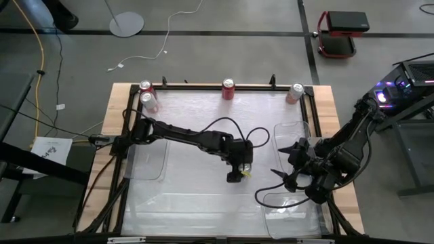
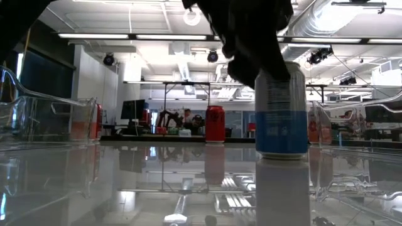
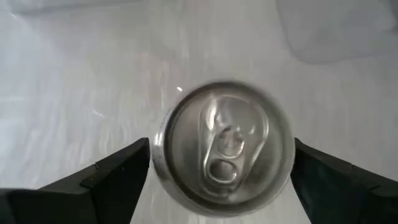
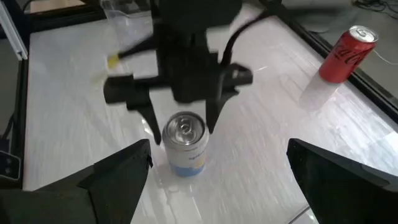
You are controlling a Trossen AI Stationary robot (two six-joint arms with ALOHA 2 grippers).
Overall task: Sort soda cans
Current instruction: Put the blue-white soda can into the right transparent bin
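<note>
My left pincer (image 1: 239,169) hangs over the middle of the table (image 1: 196,196), pointed down at a silver-and-blue soda can (image 4: 185,147) that stands upright on the glossy white surface. My fingers (image 4: 149,118) straddle the can on either side, spread wider than its body and clear of it, so the pincer is released and grasping nothing. From my left wrist I look straight down on the can's shiny top (image 3: 225,144), with its pull tab, sitting between my two dark fingertips.

My right pincer (image 1: 288,163) waits near the table's right side, above a clear plastic tray (image 1: 288,132), its fingers wide apart and empty.

Along the far edge of the table stand the other cans: a red one (image 1: 228,89) near the middle, a pale pink one (image 1: 296,92) toward the right corner, and two more (image 1: 147,96) close together at the left corner. Another clear tray (image 1: 149,163) lies on the left side of the table, and a third (image 1: 291,207) sits at the near right.
</note>
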